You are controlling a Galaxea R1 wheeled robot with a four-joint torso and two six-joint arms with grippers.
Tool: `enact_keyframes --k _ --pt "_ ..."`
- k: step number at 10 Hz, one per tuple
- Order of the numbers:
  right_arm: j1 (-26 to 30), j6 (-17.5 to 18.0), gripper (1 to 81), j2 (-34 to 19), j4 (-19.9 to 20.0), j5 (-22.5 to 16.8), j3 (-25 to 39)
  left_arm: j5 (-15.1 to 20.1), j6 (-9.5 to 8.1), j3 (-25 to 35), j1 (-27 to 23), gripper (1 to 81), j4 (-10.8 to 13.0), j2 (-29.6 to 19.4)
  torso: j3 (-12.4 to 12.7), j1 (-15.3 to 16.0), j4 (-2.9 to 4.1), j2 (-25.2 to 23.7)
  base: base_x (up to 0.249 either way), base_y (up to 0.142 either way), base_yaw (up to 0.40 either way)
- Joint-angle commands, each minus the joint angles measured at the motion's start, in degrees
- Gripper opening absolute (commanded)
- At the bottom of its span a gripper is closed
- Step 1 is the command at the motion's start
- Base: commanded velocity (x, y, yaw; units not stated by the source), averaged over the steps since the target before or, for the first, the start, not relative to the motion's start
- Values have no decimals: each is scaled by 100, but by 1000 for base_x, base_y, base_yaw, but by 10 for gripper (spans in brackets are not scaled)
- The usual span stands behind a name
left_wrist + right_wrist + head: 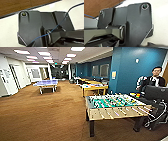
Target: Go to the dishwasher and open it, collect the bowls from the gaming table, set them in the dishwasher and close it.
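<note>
— Where's the gaming table?

— Ahead, past the foosball table (117, 105): the yellow-edged gaming table (94, 87) by the blue wall (135, 69), bright sheets on top. Bowls I can't make out from here.

— Your fingers?

— I can't tell, on either hand.

— What's in my way?

— I'd swing left over open carpet (45, 114), clear of the foosball corner and the person (155, 78).

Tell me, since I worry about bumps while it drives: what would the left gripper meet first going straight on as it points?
Probably the white surface lying close ahead of it, with brown carpet beyond that surface's edge. Depth is unclear in the left wrist view, so this is a guess.
</note>
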Motion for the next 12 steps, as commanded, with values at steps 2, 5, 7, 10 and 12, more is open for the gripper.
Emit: enact_keyframes --k 2,5,7,10,12 --pt "256 -35 811 -79 -54 -306 31 252 5 19 -214 811 -15 -14 0 0 0 0 0 0 332" --pt "256 -35 811 -61 -54 -306 31 252 5 -7 -205 811 -15 -6 0 0 0 0 0 0 328" --pt "256 -35 811 -61 -54 -306 23 252 -4 -34 -213 811 -15 3 0 2 0 0 0 0 284" --pt "256 -44 811 -53 -54 -306 22 252 -4 -42 -213 811 -68 3 0 2 0 0 0 0 157" --pt "256 -44 811 -53 -54 -315 -4 252 -4 -122 -205 811 -235 21 0 0 0 0 0 0 0"
